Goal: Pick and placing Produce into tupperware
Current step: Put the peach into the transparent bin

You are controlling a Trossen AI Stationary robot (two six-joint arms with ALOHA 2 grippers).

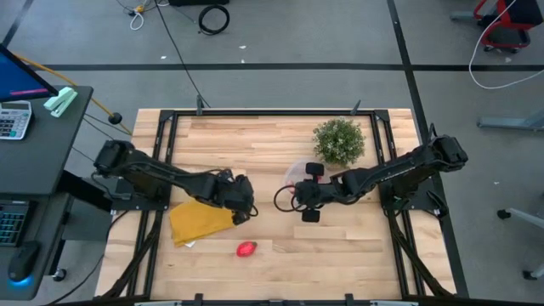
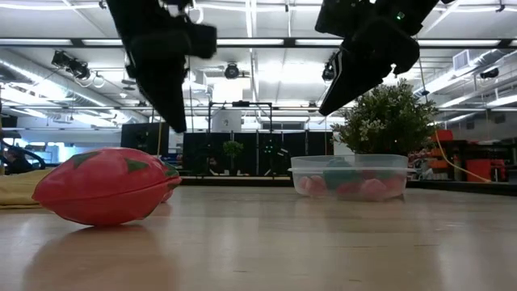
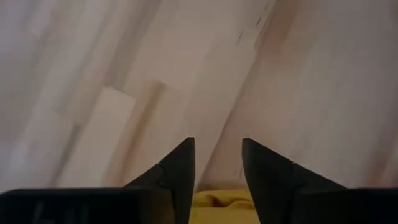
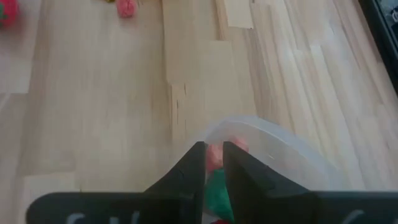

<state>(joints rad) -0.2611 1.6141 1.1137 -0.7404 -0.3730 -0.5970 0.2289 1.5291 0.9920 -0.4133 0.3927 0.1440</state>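
Note:
The tupperware [image 2: 349, 176], a round clear bowl, stands on the table right of centre with several pink, red and green produce pieces inside. My right gripper [image 4: 213, 148] hangs over its rim [image 4: 267, 134], slanting down, its fingers a narrow gap apart with nothing between them. A red strawberry-like piece [image 1: 246, 249] lies on its side on the wood toward the near edge. My left gripper [image 3: 217, 144] is open and empty, slanting down above the right edge of the yellow cloth [image 1: 200, 221], a little farther back than that strawberry.
A bushy potted plant [image 1: 338, 140] stands behind the tupperware at the far right. The yellow cloth lies flat at the near left. A small pink piece [image 4: 126, 7] lies on the wood near the red strawberry [image 4: 6, 12]. Bare wood spans the table's middle and near side.

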